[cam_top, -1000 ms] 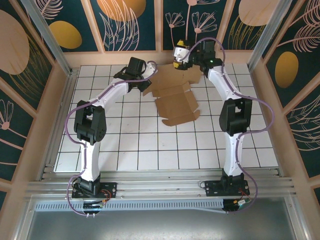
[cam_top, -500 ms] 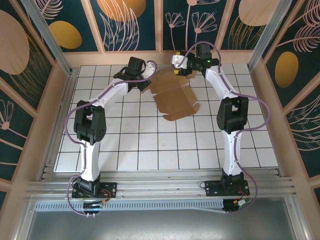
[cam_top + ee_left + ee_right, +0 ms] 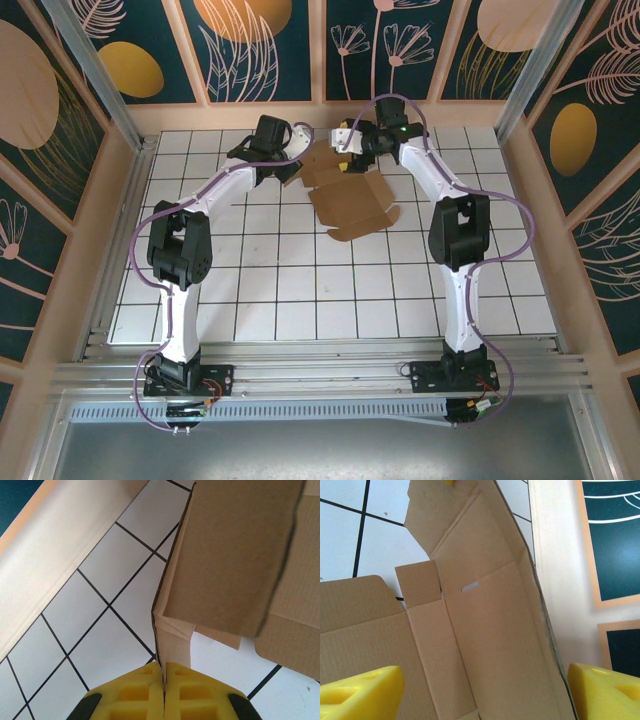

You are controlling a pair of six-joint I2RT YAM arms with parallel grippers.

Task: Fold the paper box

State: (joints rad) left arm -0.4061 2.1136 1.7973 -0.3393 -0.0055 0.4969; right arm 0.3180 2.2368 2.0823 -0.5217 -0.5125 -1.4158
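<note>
**Desk:** Where is the paper box [image 3: 352, 203] found?

**Photographer:** It is laid partly unfolded on the white gridded tabletop [image 3: 300, 290], near the back wall [image 3: 320, 112] and roughly midway along it. The panels nearest the wall are lifted off the tiles. The flaps farther from the wall are spread flat.

**Desk:** How is the left claw [image 3: 163, 682] pictured?

**Photographer:** It is pressed fully together. The thin edge of a raised cardboard flap is pinched between its yellow fingers [image 3: 135, 697]. The pinched corner is held just in front of the back wall, above the tiles.

**Desk:** And the right claw [image 3: 482, 700]?

**Photographer:** Its jaws are held wide apart and nothing is gripped. Creased brown card is seen between the two yellow fingers and beyond them. One upright panel is stood alongside the back wall, just beside the finger nearer that wall. Whether that finger is touched by the panel cannot be told.
</note>
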